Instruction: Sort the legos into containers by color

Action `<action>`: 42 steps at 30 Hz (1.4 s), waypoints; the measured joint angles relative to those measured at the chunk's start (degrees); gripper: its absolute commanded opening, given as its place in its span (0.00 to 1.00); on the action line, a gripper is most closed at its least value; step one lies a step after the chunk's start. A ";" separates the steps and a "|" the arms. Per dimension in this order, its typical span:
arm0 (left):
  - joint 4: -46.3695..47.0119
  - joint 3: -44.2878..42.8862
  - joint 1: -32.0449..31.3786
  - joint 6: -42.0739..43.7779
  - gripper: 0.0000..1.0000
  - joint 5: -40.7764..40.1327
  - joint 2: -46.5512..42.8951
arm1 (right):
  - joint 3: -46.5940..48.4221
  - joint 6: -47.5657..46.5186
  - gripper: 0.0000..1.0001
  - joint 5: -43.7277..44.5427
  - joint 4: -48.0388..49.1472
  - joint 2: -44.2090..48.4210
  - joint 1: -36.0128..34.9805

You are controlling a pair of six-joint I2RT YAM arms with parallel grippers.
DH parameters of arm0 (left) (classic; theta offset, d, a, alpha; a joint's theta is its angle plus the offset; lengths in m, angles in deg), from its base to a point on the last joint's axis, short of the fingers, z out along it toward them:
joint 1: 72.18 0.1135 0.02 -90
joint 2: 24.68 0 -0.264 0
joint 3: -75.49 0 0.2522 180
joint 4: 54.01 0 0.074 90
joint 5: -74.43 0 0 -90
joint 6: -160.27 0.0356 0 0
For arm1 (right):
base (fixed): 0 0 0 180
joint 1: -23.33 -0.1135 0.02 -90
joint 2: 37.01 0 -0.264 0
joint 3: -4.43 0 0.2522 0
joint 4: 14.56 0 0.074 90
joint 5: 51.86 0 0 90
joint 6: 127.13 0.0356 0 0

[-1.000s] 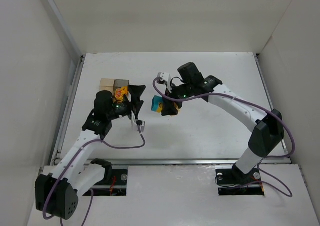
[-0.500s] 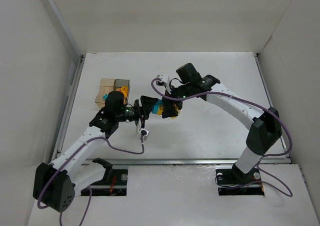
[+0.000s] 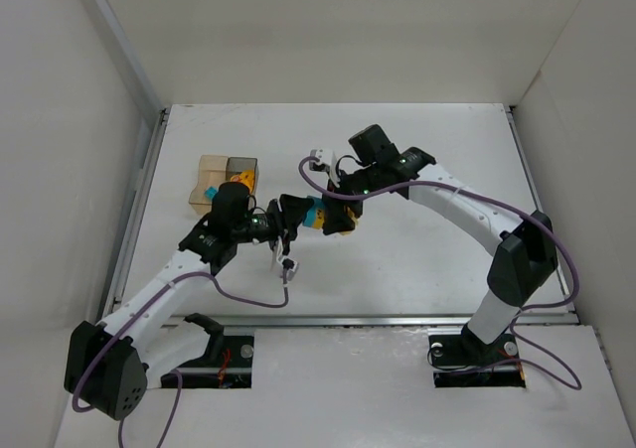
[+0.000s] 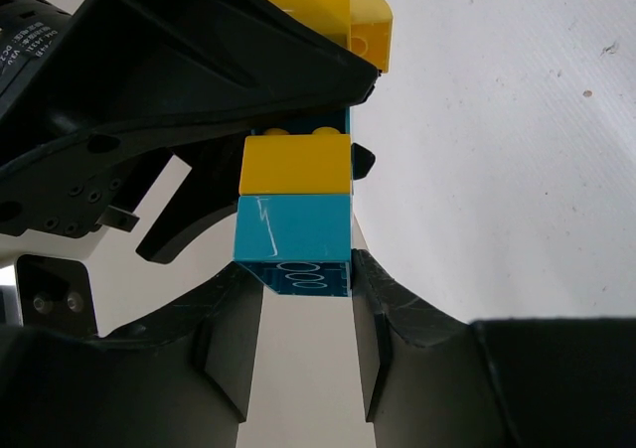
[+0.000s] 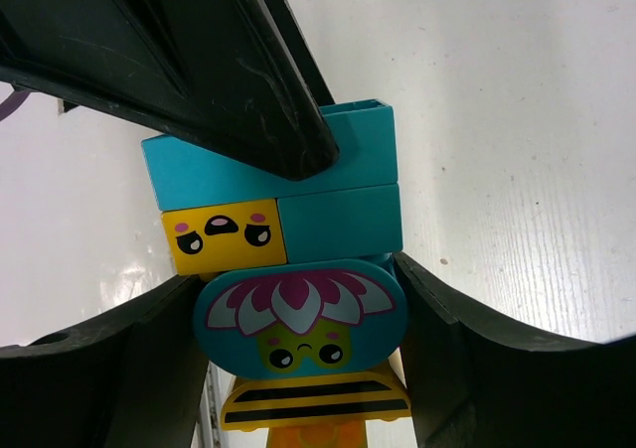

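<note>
White counter (image 3: 427, 259) inside white walls. At its centre, lego stack (image 3: 318, 213), long axis lying roughly 9-to-3 seen from above, cyan brick (image 4: 293, 229) at the 9 o'clock end, yellow next to it. Unmoved since a second ago. Clamped at the 3 o'clock end by right fingers (image 5: 119, 369). Now pinched at the cyan end by left fingers (image 4: 224, 344), narrowed and swung over from the containers (image 3: 225, 158) at 10 o'clock.

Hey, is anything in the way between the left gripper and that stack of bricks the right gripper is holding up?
Nothing visible. The left gripper has its fingers against both sides of the cyan brick at one end of the brick stack. The right gripper clamps the stack at its other end.
</note>
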 measured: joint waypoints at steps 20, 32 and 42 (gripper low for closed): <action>-1.31 -0.02 0.81 0.63 0.00 -7.45 -3.61 | -10.80 0.44 0.22 0.04 3.96 -0.35 5.73; 3.93 4.24 1.18 0.02 0.00 -10.40 -7.93 | -12.24 12.15 0.58 13.35 10.40 -9.70 6.82; 10.25 7.67 1.18 -1.31 0.00 -10.64 -10.19 | -12.09 18.71 1.00 25.57 12.59 -11.39 6.82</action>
